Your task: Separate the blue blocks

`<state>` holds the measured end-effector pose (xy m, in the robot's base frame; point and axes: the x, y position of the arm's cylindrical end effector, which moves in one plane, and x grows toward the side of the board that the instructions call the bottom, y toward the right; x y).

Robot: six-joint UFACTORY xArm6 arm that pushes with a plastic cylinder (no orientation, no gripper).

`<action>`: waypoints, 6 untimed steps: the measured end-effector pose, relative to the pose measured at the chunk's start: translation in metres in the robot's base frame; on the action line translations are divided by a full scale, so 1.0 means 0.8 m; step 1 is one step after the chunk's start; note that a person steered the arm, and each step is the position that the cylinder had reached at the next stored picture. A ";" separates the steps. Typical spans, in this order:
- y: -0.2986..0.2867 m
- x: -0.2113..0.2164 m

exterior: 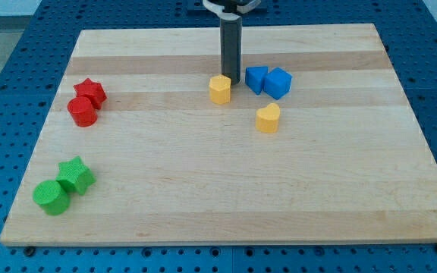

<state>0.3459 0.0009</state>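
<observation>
Two blue blocks sit touching side by side near the board's upper middle: a smaller blue block [256,79] on the left and a blue cube [278,83] on the right. My tip [231,81] stands just left of the smaller blue block, a small gap apart, and right behind a yellow hexagon block [219,89]. The dark rod rises straight up to the view's top.
A yellow heart-shaped block [268,118] lies below the blue pair. A red star [90,92] and red cylinder [83,111] sit at the left. A green star [75,174] and green cylinder [51,197] sit at the lower left. The wooden board [226,205] lies on a blue table.
</observation>
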 end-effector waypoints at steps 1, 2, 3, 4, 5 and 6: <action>-0.004 0.016; -0.004 0.024; 0.016 0.024; 0.055 0.024; 0.086 0.036; 0.112 0.051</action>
